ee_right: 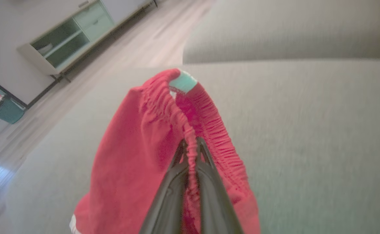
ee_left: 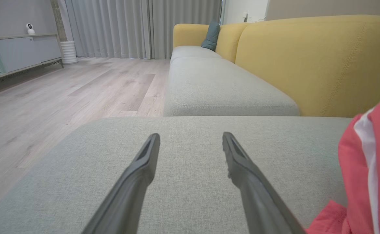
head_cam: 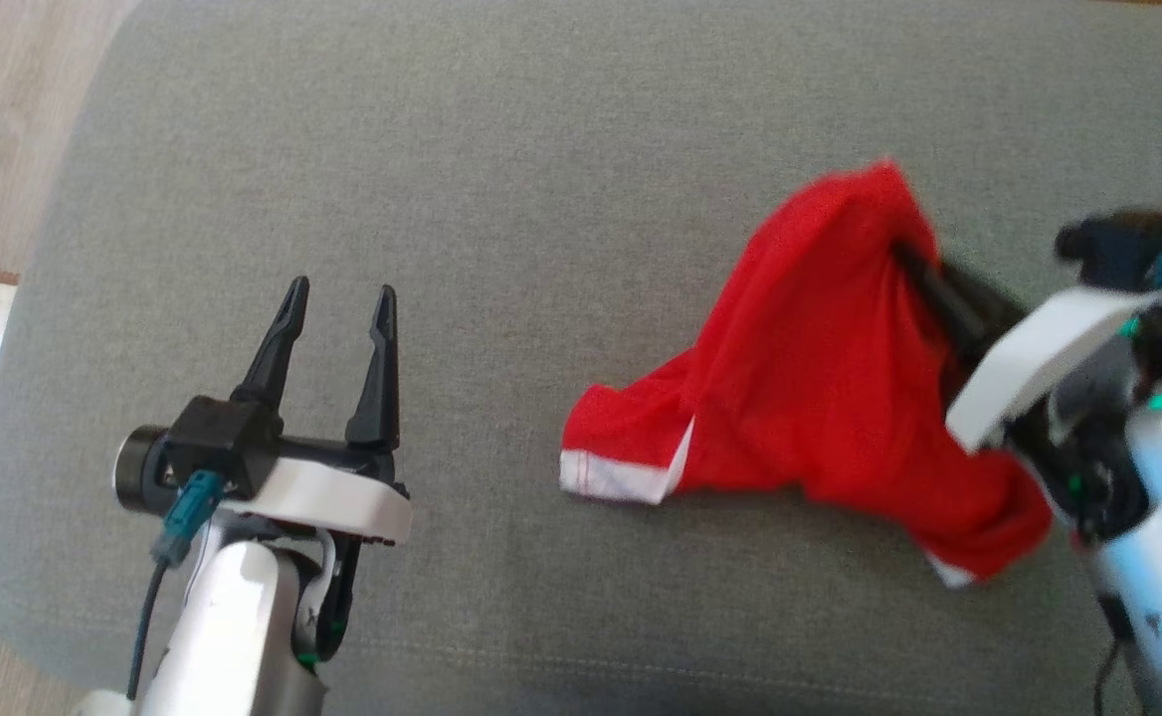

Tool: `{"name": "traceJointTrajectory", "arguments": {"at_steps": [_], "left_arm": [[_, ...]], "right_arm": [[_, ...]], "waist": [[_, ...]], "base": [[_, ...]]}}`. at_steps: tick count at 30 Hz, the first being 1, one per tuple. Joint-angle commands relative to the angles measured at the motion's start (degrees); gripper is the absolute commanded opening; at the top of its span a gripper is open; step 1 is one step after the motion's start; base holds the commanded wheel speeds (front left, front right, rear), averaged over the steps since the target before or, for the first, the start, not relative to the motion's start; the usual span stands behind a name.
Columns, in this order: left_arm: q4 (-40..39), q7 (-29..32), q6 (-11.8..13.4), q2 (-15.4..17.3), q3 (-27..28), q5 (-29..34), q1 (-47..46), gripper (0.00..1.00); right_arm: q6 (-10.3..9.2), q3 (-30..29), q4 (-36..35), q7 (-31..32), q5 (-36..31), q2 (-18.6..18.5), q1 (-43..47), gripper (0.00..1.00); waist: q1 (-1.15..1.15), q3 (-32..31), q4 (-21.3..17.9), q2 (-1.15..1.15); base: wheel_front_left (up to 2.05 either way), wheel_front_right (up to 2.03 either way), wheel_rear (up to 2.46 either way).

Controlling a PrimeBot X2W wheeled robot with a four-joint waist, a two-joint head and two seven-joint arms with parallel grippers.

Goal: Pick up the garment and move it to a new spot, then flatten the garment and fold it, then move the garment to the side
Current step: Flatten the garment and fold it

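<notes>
The garment is a pair of red shorts with white trim, bunched on the right of the grey cushion. My right gripper reaches in from the right, its dark fingers buried in the red cloth. In the right wrist view that gripper is shut on the garment's elastic waistband, which is lifted in a peak. My left gripper hovers open over bare cushion at the lower left, well apart from the cloth. The left wrist view has its fingers spread, with the garment's hem at the right edge.
The grey cushion's left edge drops to pale wood floor. A second grey seat and yellow backrests lie beyond. A low cabinet stands by the wall, with curtains behind.
</notes>
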Motion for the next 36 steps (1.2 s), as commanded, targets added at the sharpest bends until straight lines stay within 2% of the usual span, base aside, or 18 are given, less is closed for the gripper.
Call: {"name": "traceJointTrajectory", "arguments": {"at_steps": [1, 5, 9, 14, 18, 22, 29, 30, 31, 32, 36], "left_arm": [[-1.6, -0.3, 0.0, 0.4, 2.2, 0.7, -2.5, 1.00], [-1.6, -0.3, -0.1, 0.3, 2.4, 0.8, -2.4, 1.00], [-1.6, -0.3, -0.2, 0.2, 2.5, 0.9, -2.1, 1.00], [-2.0, -0.3, -0.1, 0.1, 2.9, 0.8, -1.4, 1.00], [-2.1, -0.3, -0.1, 0.1, 3.2, 0.8, -0.7, 1.00], [-2.1, -0.3, -0.3, 0.1, 3.4, 0.9, -0.5, 1.00], [-1.6, -0.3, -0.7, 0.2, 3.5, 1.3, 0.2, 1.00], [-1.5, -0.3, -0.7, 0.2, 3.5, 1.3, 0.2, 1.00], [-1.5, -0.3, -0.7, 0.3, 3.6, 1.3, 0.4, 1.00], [-1.4, -0.3, -0.8, 0.3, 3.6, 1.4, 0.5, 1.00], [-1.3, -0.3, -0.7, 0.5, 3.9, 1.4, 1.2, 1.00]], "right_arm": [[-0.04, -0.1, -2.1, -2.1, -0.9, 0.3, -3.3, 0.00], [-0.04, 0.0, -0.3, -7.4, -4.4, 2.2, -8.9, 0.00], [-0.04, 2.1, 0.0, -12.1, -8.7, 1.7, -9.7, 0.00], [-0.04, 4.3, -2.2, -16.6, -12.1, -0.5, -0.1, 0.00], [-0.04, 2.5, -3.0, -19.5, -13.2, -1.1, 10.0, 0.00], [-0.04, 0.3, -2.2, -20.9, -14.1, -0.7, 15.7, 0.00], [-0.04, -1.4, 0.2, -21.1, -16.8, 2.7, 22.9, 0.00], [-0.04, -1.5, 0.8, -20.5, -16.7, 3.6, 23.7, 0.11], [-0.04, -1.7, 1.4, -19.9, -17.0, 4.3, 24.4, 0.44], [-0.04, -2.3, 1.9, -19.5, -17.1, 5.2, 25.0, 1.00], [-0.04, -5.1, 2.1, -20.1, -18.2, 8.6, 26.7, 1.00]], "waist": [[0.00, -0.2, -0.2, 0.00], [0.00, -0.8, -0.8, 0.00], [0.00, -1.5, -1.2, 0.00], [0.00, -1.7, -2.0, 0.00], [0.00, -1.8, -3.1, 0.00], [0.00, -1.9, -3.8, 0.00], [0.00, -2.9, -4.5, 0.00], [0.00, -3.0, -4.5, 0.00], [0.00, -3.1, -4.6, 0.00], [0.00, -3.3, -4.6, 0.00], [0.00, -4.0, -4.8, 0.00]], "base": [[0.00, 0.00, 0.00], [0.00, 0.00, 0.00], [0.00, 0.00, 0.00], [0.00, 0.00, 0.00], [0.00, 0.00, 0.00], [0.00, 0.00, 0.00], [0.00, 0.00, 0.00], [0.00, 0.00, 0.00], [0.00, 0.00, 0.00], [0.00, 0.00, 0.00], [0.00, 0.00, 0.00]]}}
